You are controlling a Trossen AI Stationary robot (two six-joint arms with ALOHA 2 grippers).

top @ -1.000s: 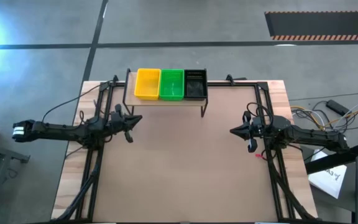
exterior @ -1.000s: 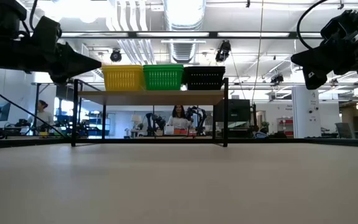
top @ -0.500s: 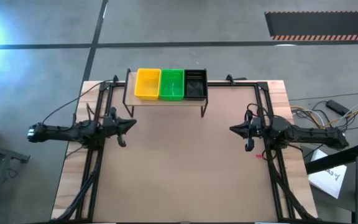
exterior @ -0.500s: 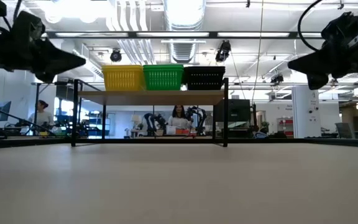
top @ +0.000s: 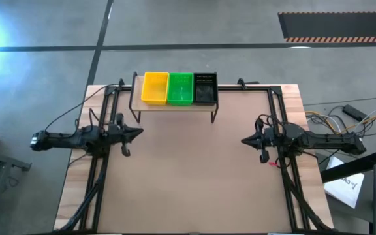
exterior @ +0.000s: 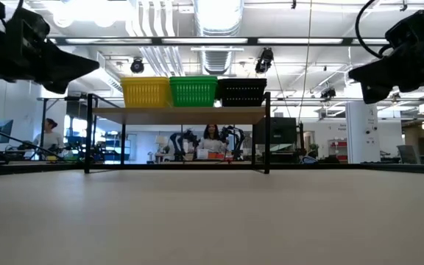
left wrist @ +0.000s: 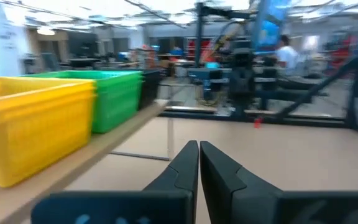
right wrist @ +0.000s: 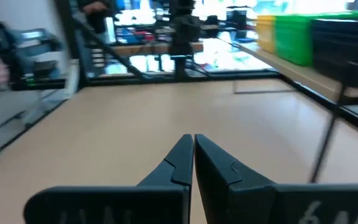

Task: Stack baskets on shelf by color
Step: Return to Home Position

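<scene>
Table's far edge: shelf carrying yellow, green and black baskets, 3 lots side by side — looks sorted. Left gripper and right gripper hover well clear, fingers together — I'd tuck both home level, wide of the shelf.

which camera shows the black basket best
The low view: the black basket shows its whole side wall, on the shelf beside the green basket. The high view shows only its open top, the left wrist view a sliver behind the green one, and the right wrist view crops it.
</scene>
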